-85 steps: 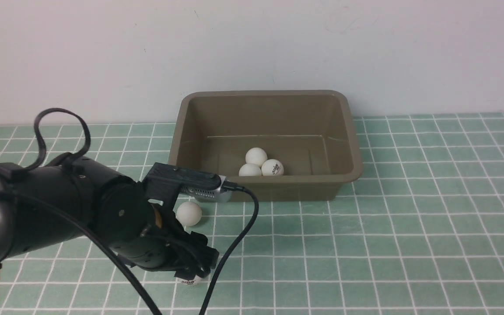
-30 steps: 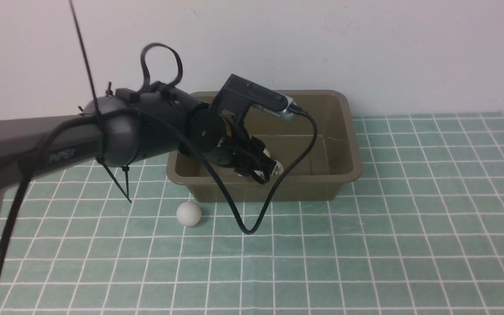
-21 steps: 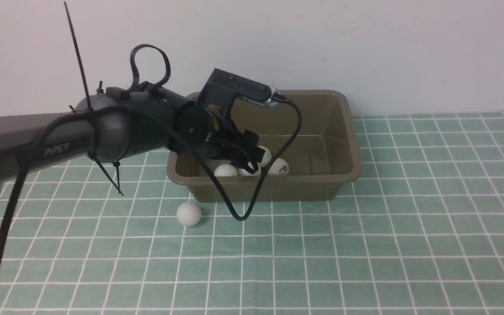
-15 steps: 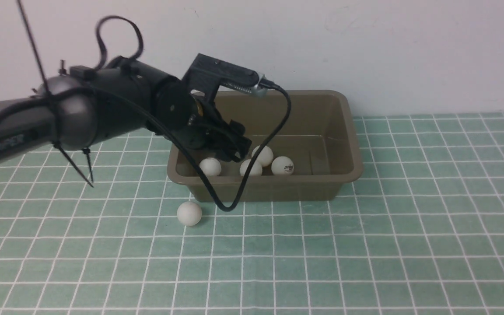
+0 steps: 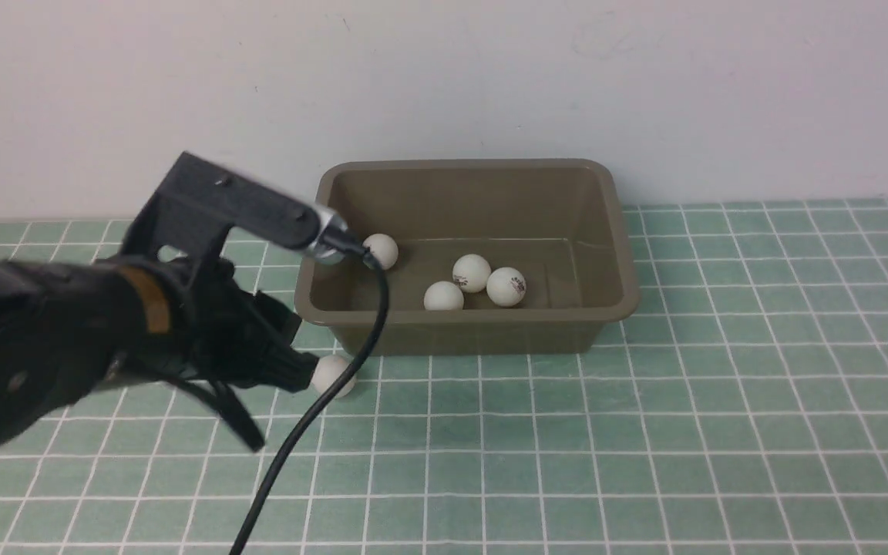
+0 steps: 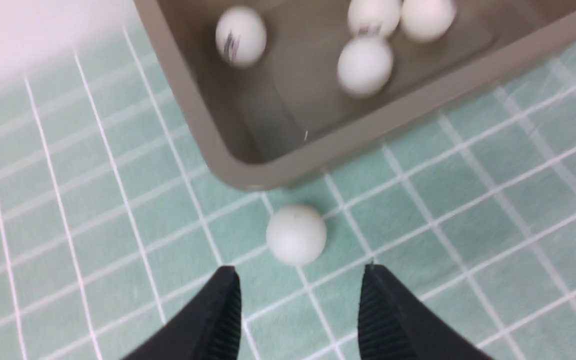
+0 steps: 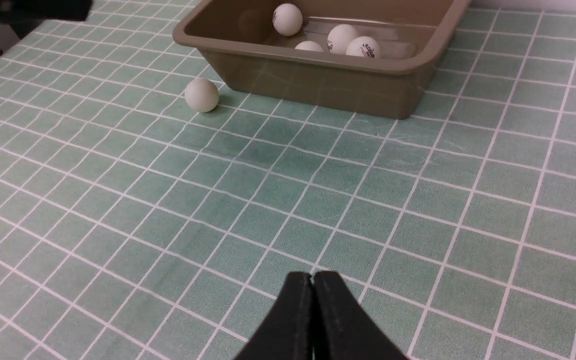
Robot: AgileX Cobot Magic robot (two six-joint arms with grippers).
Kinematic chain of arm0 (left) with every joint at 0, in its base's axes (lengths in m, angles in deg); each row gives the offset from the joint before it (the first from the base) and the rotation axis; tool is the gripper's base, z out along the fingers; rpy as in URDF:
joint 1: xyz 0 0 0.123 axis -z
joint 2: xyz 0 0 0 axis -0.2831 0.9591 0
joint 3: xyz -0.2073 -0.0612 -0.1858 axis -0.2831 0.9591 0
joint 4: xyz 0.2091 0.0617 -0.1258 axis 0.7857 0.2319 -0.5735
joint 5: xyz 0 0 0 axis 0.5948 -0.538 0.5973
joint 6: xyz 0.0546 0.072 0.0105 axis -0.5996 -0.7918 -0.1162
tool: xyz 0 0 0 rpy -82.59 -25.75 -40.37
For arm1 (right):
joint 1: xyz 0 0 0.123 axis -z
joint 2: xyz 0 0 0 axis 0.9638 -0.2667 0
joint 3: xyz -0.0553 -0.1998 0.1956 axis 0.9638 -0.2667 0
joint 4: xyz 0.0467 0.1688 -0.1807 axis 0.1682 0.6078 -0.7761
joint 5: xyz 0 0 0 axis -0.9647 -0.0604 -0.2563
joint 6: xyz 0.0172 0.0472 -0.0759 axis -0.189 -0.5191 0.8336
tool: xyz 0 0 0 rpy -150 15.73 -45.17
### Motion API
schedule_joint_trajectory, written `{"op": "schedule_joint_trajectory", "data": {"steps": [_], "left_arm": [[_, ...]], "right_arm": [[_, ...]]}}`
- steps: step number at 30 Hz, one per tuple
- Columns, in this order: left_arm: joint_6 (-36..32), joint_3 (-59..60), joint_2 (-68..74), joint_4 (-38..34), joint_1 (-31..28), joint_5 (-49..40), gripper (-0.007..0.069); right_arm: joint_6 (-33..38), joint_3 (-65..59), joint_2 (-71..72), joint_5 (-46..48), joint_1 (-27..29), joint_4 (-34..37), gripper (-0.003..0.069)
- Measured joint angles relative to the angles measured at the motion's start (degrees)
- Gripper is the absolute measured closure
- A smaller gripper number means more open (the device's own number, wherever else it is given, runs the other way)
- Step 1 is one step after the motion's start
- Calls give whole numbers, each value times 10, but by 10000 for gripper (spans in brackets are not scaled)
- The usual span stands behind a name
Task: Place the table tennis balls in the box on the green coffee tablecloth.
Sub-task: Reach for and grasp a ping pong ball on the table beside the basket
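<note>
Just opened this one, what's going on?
The robot is gathering small white table tennis balls into an olive-brown plastic tub on a pale green checked cloth. Four lie in the tub; the fifth ball sits on the cloth by its near left corner. The left gripper is open, aimed at that ball, not touching. The right gripper is shut.

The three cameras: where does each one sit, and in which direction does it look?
Front view: between the arms, facing forward over the green tablecloth to the box; the left arm shows.
Left wrist view: above the left gripper, looking down at the loose ball and the box corner; both open fingers show.
Right wrist view: behind the shut right gripper, facing low across the tablecloth to the box.
Shared: all three show the loose ball and four balls inside the box.
</note>
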Motion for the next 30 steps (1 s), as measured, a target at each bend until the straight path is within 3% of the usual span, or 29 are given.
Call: {"op": "schedule_joint_trajectory", "data": {"steps": [5,11,14,19,22,26,30], "left_arm": [[0,111,-64,1,0,132,335],[-4,234,-39,4,0,304,333],[-17,253,-5,6,0,370,294],[-78,256,75,2,0,436,165],[-111,256,130,-44,0,473,99],[-134,256,224,-208,0,582,44],[-115,255,264,-237,0,623,40]], "right_arm": [[-1,0,0,1,0,0,676],[-1,0,0,2,0,0,676],[-1,0,0,4,0,0,676],[-1,0,0,12,0,0,676],[-1,0,0,13,0,0,676],[-1,0,0,14,0,0,676],[-1,0,0,14,0,0,676]]}}
